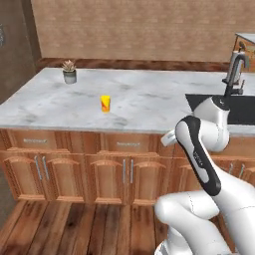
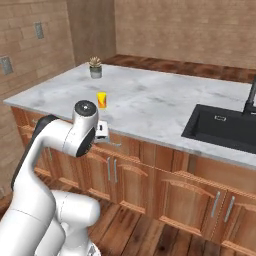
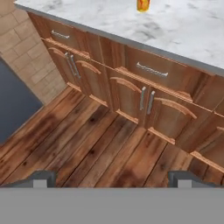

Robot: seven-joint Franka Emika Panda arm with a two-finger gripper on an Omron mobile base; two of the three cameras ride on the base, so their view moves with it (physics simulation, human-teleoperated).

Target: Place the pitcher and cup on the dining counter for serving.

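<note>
While the marble counter (image 1: 149,102) with its sink (image 2: 225,127) and wooden cabinets (image 3: 144,94) spreads across the frame, no dining counter is seen, so the task is judged barely begun. The gripper (image 3: 111,177) is held low with jaws spread wide and empty. The cup (image 1: 105,103) is left at centre-left, ungrasped.

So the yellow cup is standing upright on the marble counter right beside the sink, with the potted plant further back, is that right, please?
Not quite: the yellow cup stands upright on the marble counter, but well away from the sink, toward the counter's other end. The potted plant is further back. The left base view shows this.
</note>
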